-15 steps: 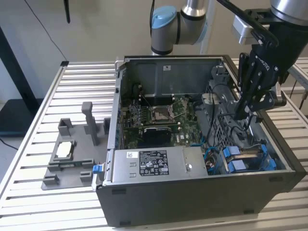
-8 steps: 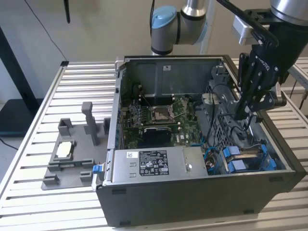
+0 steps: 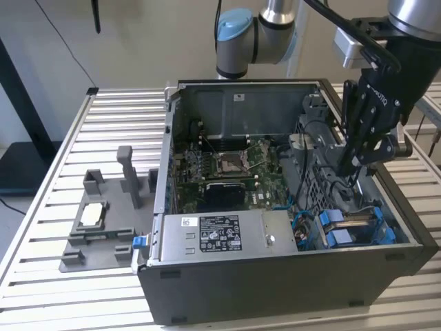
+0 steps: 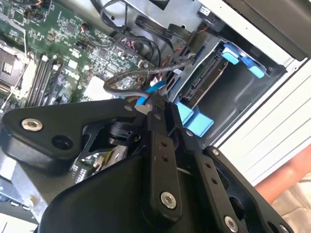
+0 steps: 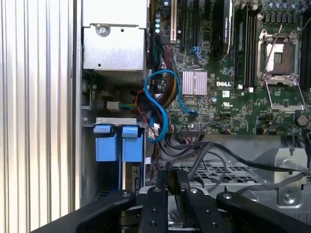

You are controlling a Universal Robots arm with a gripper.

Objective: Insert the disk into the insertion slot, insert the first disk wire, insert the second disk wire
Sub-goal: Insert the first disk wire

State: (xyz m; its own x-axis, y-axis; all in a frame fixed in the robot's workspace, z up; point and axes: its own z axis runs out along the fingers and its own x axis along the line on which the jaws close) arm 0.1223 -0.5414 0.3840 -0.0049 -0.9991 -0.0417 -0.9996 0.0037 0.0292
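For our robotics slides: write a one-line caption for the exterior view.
The arm's tool hangs inside the open computer case, near its blue-tabbed drive bay.

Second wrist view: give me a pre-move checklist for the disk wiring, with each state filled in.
1. Disk lying in the insertion slot: ok.
2. Tool close over the loose wires beside the slot: ok.
3. Tool's hold on a wire: cannot tell.
4. Any wire plugged into the disk: cannot tell.
5. Case open, interior reachable: ok.
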